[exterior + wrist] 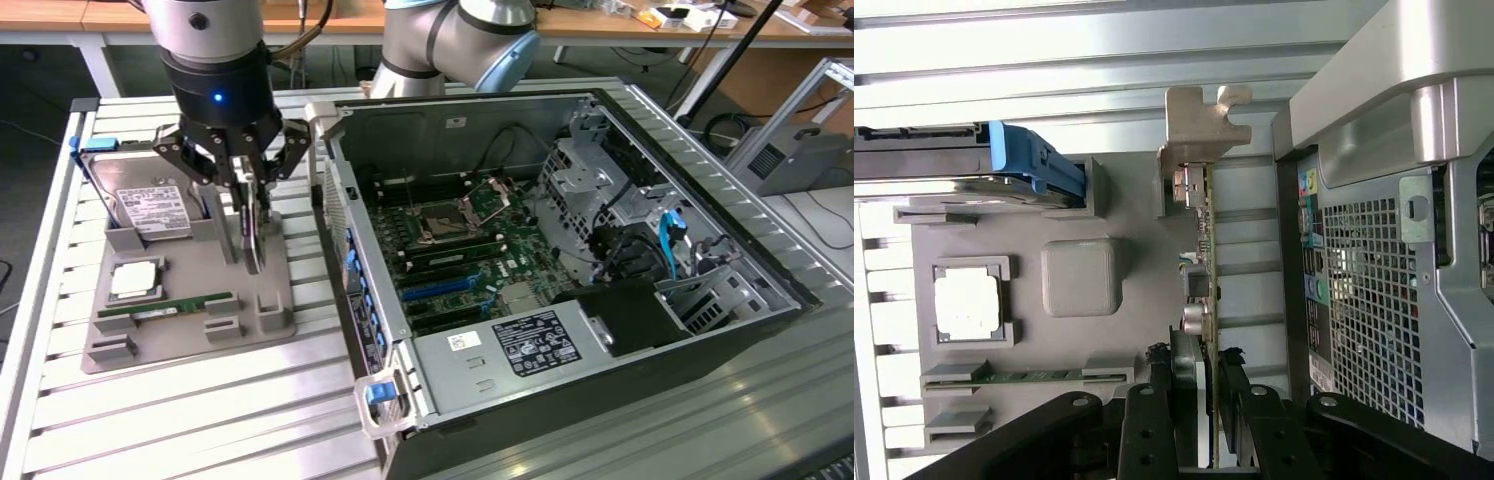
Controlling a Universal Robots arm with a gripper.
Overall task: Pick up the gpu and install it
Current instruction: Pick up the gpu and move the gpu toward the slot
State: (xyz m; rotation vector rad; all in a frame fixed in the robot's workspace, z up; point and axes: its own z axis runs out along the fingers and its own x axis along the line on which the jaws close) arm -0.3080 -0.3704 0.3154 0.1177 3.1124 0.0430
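The hand point(250, 190) is closed on the graphics card point(254, 240), with a finger point(1189, 390) pressed to each flat face. The card stands upright and edge-on over the grey tray point(200, 270), its lower end clear above the tray; it has left its slot. The tray lies on the slatted surface point(200, 410) near the edge on the exterior view's left. A hard drive point(150, 205) and a memory stick point(167, 307) rest in the tray. The open computer case point(534, 250) stands just beside the tray.
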